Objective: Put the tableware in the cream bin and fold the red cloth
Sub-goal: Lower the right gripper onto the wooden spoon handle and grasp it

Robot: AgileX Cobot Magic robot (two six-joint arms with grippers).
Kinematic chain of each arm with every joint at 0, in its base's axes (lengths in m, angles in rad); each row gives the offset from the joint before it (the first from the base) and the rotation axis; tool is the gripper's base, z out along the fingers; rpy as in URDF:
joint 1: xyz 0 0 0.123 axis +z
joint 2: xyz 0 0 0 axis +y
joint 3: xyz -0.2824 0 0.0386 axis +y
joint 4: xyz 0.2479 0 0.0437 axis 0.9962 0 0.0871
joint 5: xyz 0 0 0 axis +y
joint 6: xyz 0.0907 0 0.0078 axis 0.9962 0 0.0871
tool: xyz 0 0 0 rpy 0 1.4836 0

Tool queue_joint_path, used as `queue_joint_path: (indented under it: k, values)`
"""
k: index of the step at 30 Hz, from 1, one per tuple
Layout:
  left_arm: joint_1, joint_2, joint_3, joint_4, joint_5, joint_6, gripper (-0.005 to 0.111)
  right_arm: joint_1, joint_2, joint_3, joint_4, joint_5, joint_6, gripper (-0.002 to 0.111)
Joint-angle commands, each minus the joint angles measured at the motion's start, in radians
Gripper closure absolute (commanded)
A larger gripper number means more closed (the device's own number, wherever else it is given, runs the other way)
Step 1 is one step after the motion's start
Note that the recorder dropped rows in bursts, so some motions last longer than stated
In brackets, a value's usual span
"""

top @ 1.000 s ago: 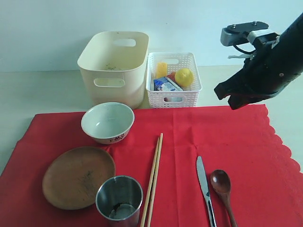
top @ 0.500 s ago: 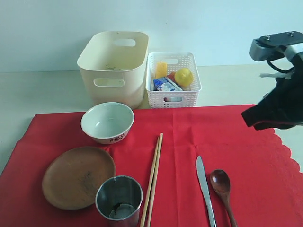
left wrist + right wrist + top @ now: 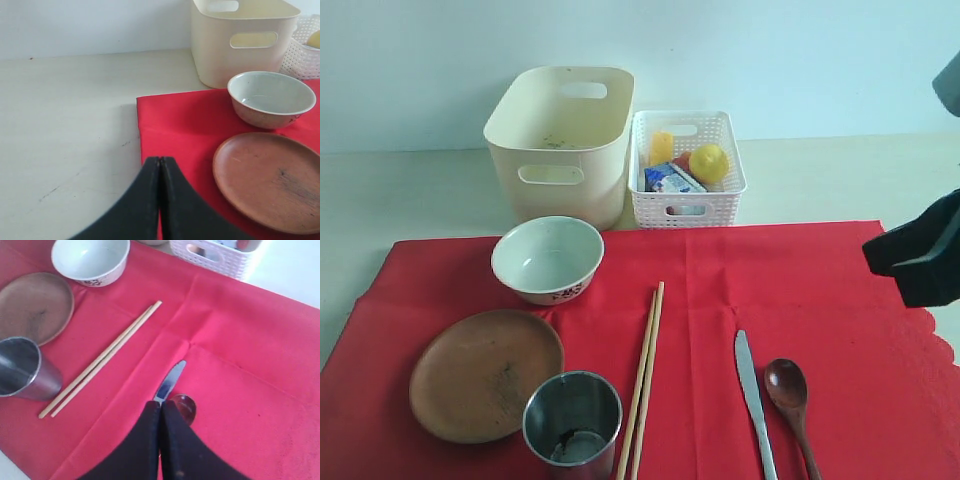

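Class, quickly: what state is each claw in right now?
Left claw: closed, holding nothing.
Right claw: closed, holding nothing.

Bright even light, soft shadows, perhaps slight blur.

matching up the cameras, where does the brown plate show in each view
Exterior view: brown plate lower left on the red cloth, in front of the pale bowl, beside the steel cup.
Left wrist view: beside the bowl, clipped by the frame edge.
Right wrist view: beside bowl and cup, also clipped.
Shared landmark: the bowl.
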Motion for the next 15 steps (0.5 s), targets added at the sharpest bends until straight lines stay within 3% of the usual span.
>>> queue_joint_path:
  k: [1,9,15]
  values:
    - [0.002,-0.006,0.002,-0.005,-0.011,-0.005,0.107,0.017,0.030,0.006,0.075,-0.002,-0.129,0.108]
    - [0.002,-0.006,0.002,-0.005,-0.011,-0.005,0.107,0.218,0.193,0.006,-0.100,-0.003,-0.129,0.108]
    - [0.002,-0.006,0.002,-0.005,-0.011,-0.005,0.107,0.238,0.306,0.006,0.004,-0.085,-0.128,0.108]
